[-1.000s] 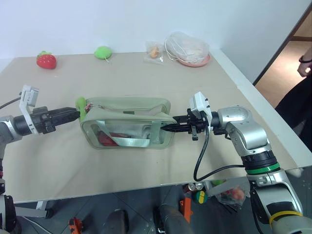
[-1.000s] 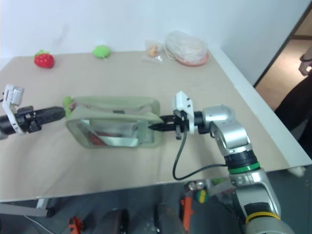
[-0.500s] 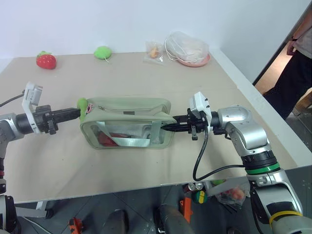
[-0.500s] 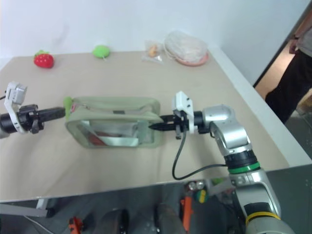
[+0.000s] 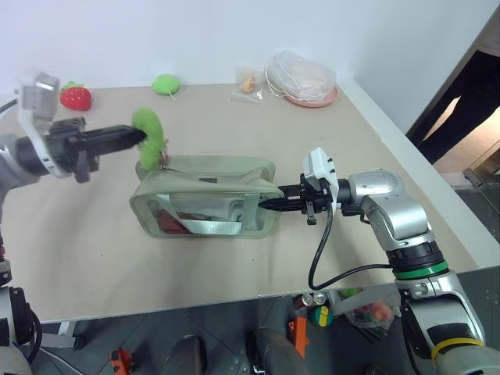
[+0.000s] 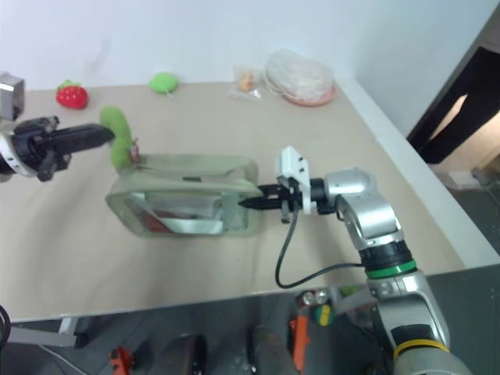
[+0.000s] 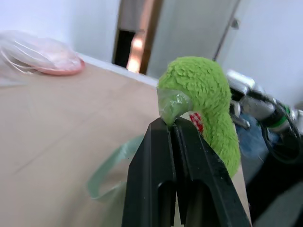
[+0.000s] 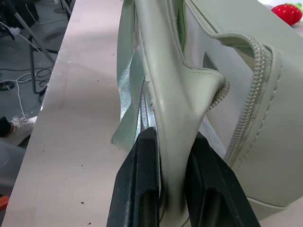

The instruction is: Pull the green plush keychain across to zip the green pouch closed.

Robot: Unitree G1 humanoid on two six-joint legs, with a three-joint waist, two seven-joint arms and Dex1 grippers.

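Observation:
The pale green pouch (image 5: 205,195) lies on the beige table, clear front panel toward me, red contents inside. My left gripper (image 5: 141,135) is shut on the lime-green plush keychain (image 5: 151,139), lifted above the pouch's left end; the left wrist view shows the fingers (image 7: 161,161) pinching the fuzzy ring (image 7: 203,101). My right gripper (image 5: 264,205) is shut on the pouch's right end. In the right wrist view its fingers (image 8: 142,189) clamp the pouch's end seam (image 8: 173,118) beside the zipper teeth.
At the back of the table (image 5: 94,250) sit a red strawberry toy (image 5: 74,96), a green plush lump (image 5: 165,83), a small bag of snacks (image 5: 248,83) and a pink plate in plastic wrap (image 5: 305,76). The table's edge runs to the right.
My left gripper closed on the keychain, then rose, lifting the ring. The right gripper and pouch stayed put. A person at the far right moved.

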